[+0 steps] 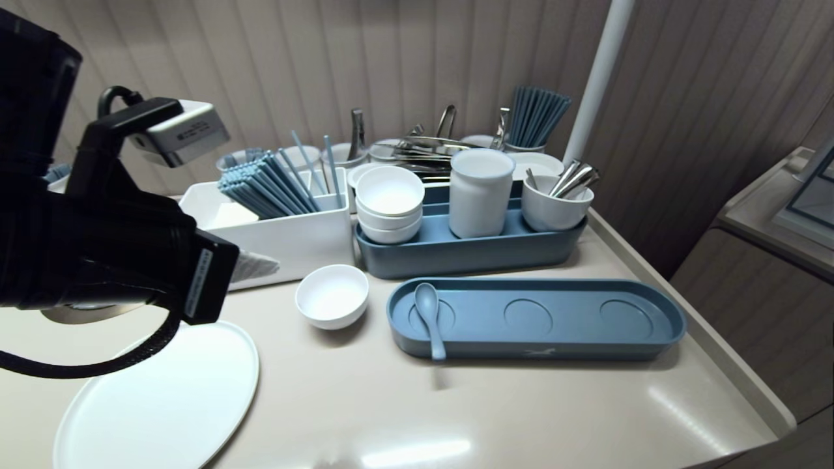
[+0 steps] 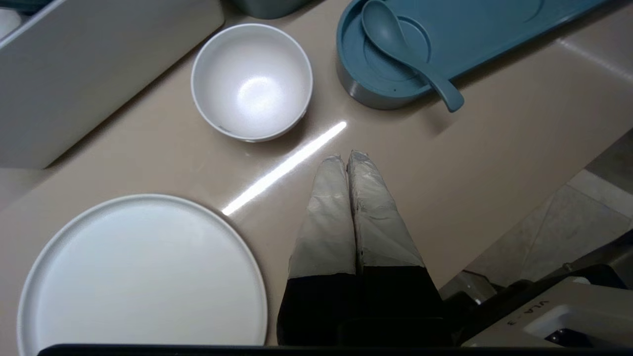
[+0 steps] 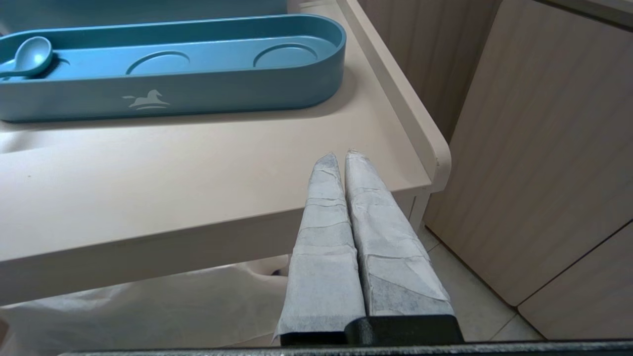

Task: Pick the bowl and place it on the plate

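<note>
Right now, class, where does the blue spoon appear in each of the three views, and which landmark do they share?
Head view: blue spoon at the left end of the long blue tray, handle over the near rim.
Left wrist view: spoon in the tray's end recess nearest the white bowl.
Right wrist view: only its scoop shows, at the tray's end farthest from the table corner.
Shared landmark: the tray.
</note>
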Available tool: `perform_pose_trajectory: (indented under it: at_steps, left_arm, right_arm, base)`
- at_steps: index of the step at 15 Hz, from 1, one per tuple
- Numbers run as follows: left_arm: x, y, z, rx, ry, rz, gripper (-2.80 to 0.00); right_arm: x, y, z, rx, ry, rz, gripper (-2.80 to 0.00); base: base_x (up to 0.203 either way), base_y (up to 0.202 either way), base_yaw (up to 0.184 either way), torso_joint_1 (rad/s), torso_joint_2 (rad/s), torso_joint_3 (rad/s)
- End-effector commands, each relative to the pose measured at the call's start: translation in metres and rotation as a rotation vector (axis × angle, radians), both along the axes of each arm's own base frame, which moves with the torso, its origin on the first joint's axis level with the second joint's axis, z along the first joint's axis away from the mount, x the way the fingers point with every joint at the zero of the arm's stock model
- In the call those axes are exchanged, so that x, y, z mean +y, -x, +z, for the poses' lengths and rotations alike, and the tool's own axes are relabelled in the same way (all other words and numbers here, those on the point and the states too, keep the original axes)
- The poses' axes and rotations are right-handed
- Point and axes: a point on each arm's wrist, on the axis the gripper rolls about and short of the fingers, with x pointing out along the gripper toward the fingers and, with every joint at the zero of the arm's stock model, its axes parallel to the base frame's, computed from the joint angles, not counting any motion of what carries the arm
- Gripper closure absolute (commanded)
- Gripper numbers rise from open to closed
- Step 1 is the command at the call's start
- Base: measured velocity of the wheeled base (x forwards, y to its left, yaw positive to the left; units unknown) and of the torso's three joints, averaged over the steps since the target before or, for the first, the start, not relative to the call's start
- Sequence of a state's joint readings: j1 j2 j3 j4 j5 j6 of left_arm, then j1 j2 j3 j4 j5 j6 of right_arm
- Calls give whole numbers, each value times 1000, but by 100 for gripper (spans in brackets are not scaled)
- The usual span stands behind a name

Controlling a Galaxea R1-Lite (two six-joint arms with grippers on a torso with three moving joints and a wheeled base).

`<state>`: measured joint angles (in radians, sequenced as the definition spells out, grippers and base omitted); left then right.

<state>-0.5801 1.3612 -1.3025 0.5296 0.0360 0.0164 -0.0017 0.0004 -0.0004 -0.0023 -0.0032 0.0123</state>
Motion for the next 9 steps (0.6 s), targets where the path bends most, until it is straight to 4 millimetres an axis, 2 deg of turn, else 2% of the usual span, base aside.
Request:
perform_pose_trajectory:
  at_steps: [1, 7, 9]
  left_arm:
    - [-15, -8, -9, 46, -14, -25, 0]
    - [-17, -11, -3, 40, 22, 32, 0]
    - [-21, -20, -6, 32, -15, 102, 0]
  right_arm:
    - [0, 0, 0, 0, 0, 0, 0]
    - [0, 0, 0, 1, 0, 0, 0]
    - [0, 0, 0, 0, 0, 0, 0]
  base:
    - [0, 0, 0, 0, 0, 0]
    - [0, 0, 0, 0, 0, 0]
    - [0, 0, 0, 0, 0, 0]
